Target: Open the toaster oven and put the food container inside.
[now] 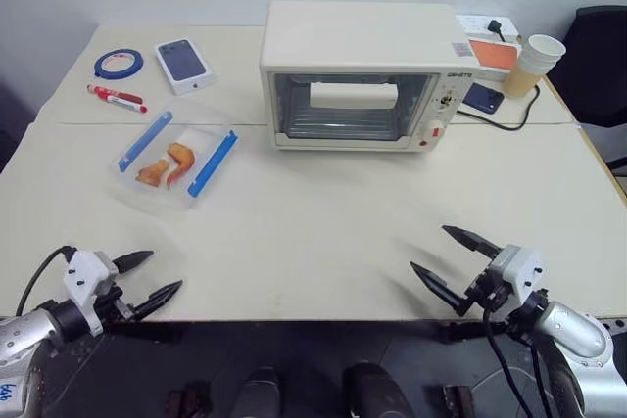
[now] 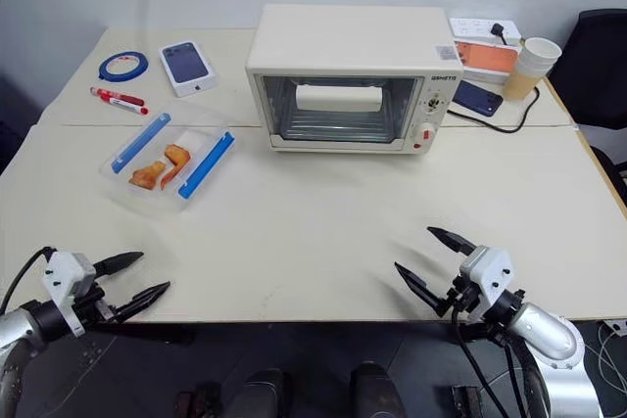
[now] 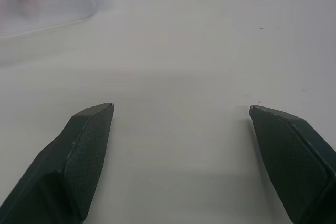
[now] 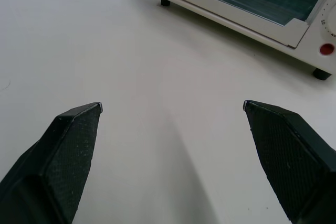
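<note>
item: toaster oven — cream-white box with a glass door, stood at the far middle of the desk, door shut, white bar handle across the upper glass, knobs and a red button on its right panel. judged heavy and stiff enough to stay put when the door is pulled; the bar handle looked the place to hook, from above, with the pull coming down and toward the robot.

item: food container — clear rectangular plastic box with two blue side clips, orange-brown food pieces inside, lay on the desk to the left of the oven and nearer the robot, apart from it. judged light, fairly rigid, smooth-walled and likely slippery; walls could flex under a hard squeeze. best taken across the short sides or by the clip edges, kept level so the food did not slide.

item: left gripper — fingers spread wide, empty, at the near left edge of the desk, well short of the container.

item: right gripper — fingers spread wide, empty, at the near right edge, well apart from the oven.
</note>
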`<move>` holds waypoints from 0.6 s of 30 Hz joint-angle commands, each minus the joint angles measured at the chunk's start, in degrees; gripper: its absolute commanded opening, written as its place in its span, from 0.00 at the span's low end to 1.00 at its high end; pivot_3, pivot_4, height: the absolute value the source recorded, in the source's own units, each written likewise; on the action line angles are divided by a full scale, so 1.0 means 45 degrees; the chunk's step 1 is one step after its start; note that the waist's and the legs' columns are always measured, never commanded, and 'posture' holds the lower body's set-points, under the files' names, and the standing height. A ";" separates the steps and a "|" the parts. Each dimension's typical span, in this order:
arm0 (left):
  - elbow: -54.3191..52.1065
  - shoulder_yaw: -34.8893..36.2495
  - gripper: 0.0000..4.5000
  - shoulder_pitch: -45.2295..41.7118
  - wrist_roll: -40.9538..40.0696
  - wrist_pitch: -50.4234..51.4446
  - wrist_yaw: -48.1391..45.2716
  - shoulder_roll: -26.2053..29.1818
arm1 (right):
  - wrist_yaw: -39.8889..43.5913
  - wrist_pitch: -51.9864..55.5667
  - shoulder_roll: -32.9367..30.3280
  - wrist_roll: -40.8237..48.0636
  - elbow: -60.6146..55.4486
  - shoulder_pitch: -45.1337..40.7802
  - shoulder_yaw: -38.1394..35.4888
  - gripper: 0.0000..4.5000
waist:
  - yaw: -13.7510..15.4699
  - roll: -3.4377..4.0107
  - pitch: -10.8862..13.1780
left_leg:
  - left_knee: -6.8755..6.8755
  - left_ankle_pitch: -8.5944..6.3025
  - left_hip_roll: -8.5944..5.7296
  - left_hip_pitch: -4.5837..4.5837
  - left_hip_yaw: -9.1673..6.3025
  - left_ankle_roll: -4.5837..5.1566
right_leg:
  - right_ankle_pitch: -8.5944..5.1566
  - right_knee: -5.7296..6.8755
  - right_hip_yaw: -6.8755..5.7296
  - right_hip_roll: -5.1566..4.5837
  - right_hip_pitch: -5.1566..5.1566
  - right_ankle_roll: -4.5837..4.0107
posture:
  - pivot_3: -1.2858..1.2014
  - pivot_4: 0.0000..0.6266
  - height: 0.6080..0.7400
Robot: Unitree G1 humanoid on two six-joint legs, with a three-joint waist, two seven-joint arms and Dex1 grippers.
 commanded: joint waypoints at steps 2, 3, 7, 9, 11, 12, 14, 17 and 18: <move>-0.0602 0.0309 0.97 -0.0278 -0.0314 0.0342 0.0195 0.0180 | 0.0220 -0.0327 0.0020 0.0145 0.0052 -0.0135 -0.0029 1.00 | 0.0008 0.0000 0.0000 | 0.0001 0.0000 -0.0001 0.0001 0.0000 0.0000 | 0.0000 0.0000 0.0000 -0.0001 0.0002 0.0000 | 0.52 0.24 1.00; -0.0640 0.0366 0.97 -0.0356 -0.0575 0.0612 0.0117 0.0198 | 0.0259 -0.0361 0.0019 0.0167 0.0065 -0.0157 -0.0039 1.00 | -0.0003 0.0000 0.0000 | 0.0002 0.0000 -0.0001 0.0000 0.0000 0.0000 | 0.0000 -0.0001 0.0000 0.0000 0.0002 0.0000 | 0.52 0.24 1.00; -0.1102 0.0845 0.97 -0.0837 -0.1834 0.1459 -0.0401 0.0500 | 0.0259 -0.0158 -0.0163 0.0686 -0.0301 0.0017 -0.0719 1.00 | -0.0012 0.0001 0.0000 | 0.0000 0.0000 -0.0001 0.0001 0.0000 0.0000 | 0.0000 0.0000 -0.0002 0.0000 0.0001 0.0000 | 0.52 0.24 1.00; -0.1977 0.1242 0.97 -0.1394 -0.3592 0.3086 -0.0249 0.0677 | 0.0493 -0.0345 -0.0572 0.0595 -0.0314 0.0354 -0.1150 1.00 | 0.0004 0.0002 0.0001 | -0.0001 0.0000 0.0000 -0.0002 -0.0001 0.0000 | 0.0000 0.0002 -0.0004 0.0001 -0.0001 0.0000 | 0.52 0.24 1.00; -0.2616 0.1290 0.97 -0.2084 -0.4592 0.4156 -0.0248 0.0990 | 0.0665 -0.0591 -0.0777 0.0409 -0.0102 0.0644 -0.1348 1.00 | 0.0072 0.0001 0.0001 | 0.0012 -0.0001 -0.0002 -0.0012 -0.0010 0.0002 | 0.0000 0.0002 -0.0013 -0.0008 0.0006 0.0000 | 0.52 0.24 1.00; -0.2791 0.1174 0.97 -0.2313 -0.4735 0.4436 -0.0442 0.1190 | 0.0360 -0.0440 -0.0595 0.0617 -0.0052 0.0645 -0.1490 1.00 | 0.0086 -0.0007 -0.0003 | 0.0016 -0.0003 -0.0004 -0.0010 -0.0010 0.0006 | 0.0000 -0.0002 -0.0013 -0.0011 0.0013 0.0000 | 0.52 0.24 1.00; -0.2929 0.1003 0.97 -0.2755 -0.5237 0.5178 -0.0537 0.1430 | -0.0077 -0.0219 -0.0383 0.0775 0.0032 0.0276 -0.1586 1.00 | 0.0027 0.0003 -0.0004 | 0.0012 -0.0003 -0.0002 0.0016 -0.0022 0.0005 | 0.0000 -0.0019 -0.0022 -0.0007 0.0044 0.0000 | 0.52 0.24 1.00; -0.2724 0.0730 0.97 -0.3537 -0.5776 0.6087 -0.0474 0.1532 | -0.1176 0.1022 -0.0196 0.1346 -0.0357 -0.1663 -0.1376 1.00 | -0.0181 0.0043 0.0015 | 0.0008 -0.0002 -0.0003 0.0032 0.0007 0.0005 | 0.0000 -0.0009 -0.0009 0.0005 0.0042 0.0000 | 0.52 0.24 1.00; -0.2599 0.0651 0.97 -0.3699 -0.5609 0.6035 -0.0435 0.1477 | -0.1093 0.1402 -0.0307 0.1479 -0.0517 -0.2132 -0.1162 1.00 | -0.0289 0.0045 0.0016 | 0.0008 -0.0001 0.0002 0.0035 0.0019 0.0002 | 0.0000 0.0001 -0.0009 0.0019 0.0036 0.0000 | 0.52 0.24 1.00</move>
